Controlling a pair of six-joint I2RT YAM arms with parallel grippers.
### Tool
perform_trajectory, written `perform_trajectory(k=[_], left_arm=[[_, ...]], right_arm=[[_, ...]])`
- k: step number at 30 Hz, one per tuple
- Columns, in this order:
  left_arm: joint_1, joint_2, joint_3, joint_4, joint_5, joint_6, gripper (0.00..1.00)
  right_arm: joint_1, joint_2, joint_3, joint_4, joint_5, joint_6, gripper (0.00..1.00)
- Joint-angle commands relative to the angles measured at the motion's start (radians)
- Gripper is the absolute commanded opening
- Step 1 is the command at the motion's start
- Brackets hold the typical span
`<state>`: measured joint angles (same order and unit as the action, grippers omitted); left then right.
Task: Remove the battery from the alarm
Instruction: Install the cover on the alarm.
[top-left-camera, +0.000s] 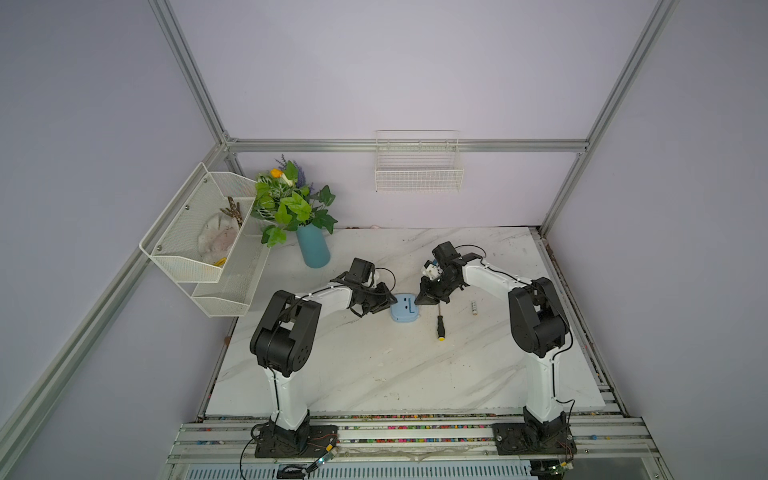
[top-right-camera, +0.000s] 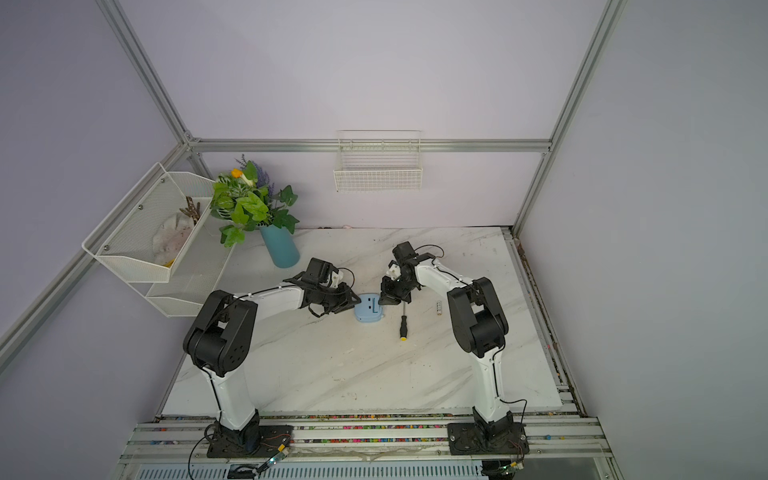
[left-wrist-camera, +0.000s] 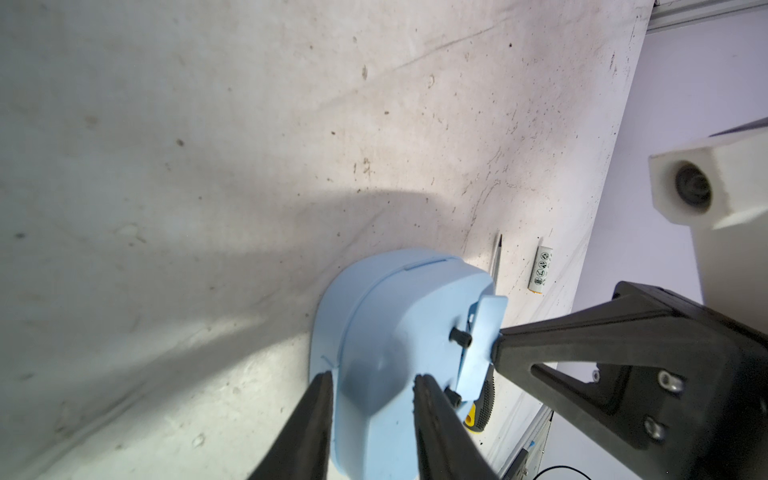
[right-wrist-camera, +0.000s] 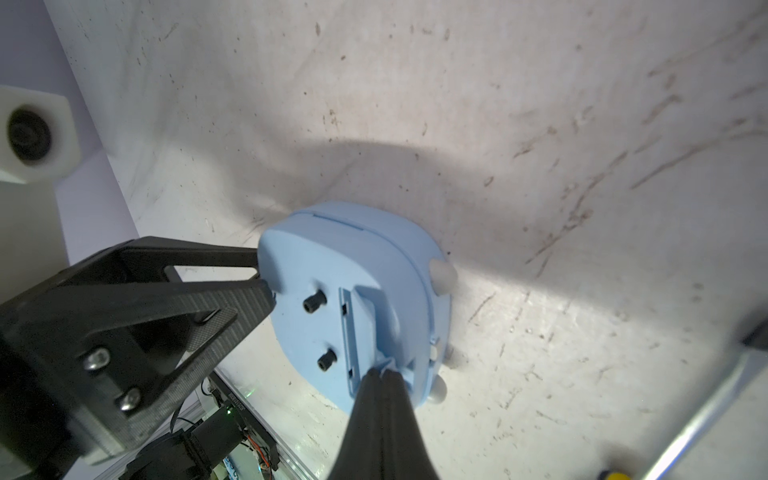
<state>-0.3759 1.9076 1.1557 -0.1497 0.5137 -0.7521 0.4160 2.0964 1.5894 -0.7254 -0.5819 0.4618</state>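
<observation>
I see the battery (top-left-camera: 473, 308) lying flat, its long axis running front to back. My left gripper (left-wrist-camera: 372, 376) clamps the alarm (top-left-camera: 403, 309); my right gripper (right-wrist-camera: 382, 374) is closed.

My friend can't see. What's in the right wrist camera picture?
A light-blue alarm lies back up on a scuffed white table, and the right gripper pinches its lifted battery cover. The left gripper clamps the alarm's side.

Both top views: even, diffuse, rather dim light; fine detail soft. Wrist views: light from above throws a broad, soft-edged shadow across the desk (right-wrist-camera: 540, 124) around the alarm (right-wrist-camera: 365, 270), with a bright patch beside it; straight edges bend toward the corners.
</observation>
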Motion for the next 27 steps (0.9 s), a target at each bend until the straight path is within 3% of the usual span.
perform_trajectory(k=[1, 27], left_arm=[[0.005, -0.005, -0.008, 0.009, 0.014, -0.003, 0.37], [0.005, -0.003, -0.006, 0.013, 0.017, -0.003, 0.36]], right_arm=[[-0.005, -0.029, 0.021, -0.008, -0.014, -0.015, 0.0], [0.007, -0.003, 0.04, -0.013, -0.009, -0.027, 0.0]])
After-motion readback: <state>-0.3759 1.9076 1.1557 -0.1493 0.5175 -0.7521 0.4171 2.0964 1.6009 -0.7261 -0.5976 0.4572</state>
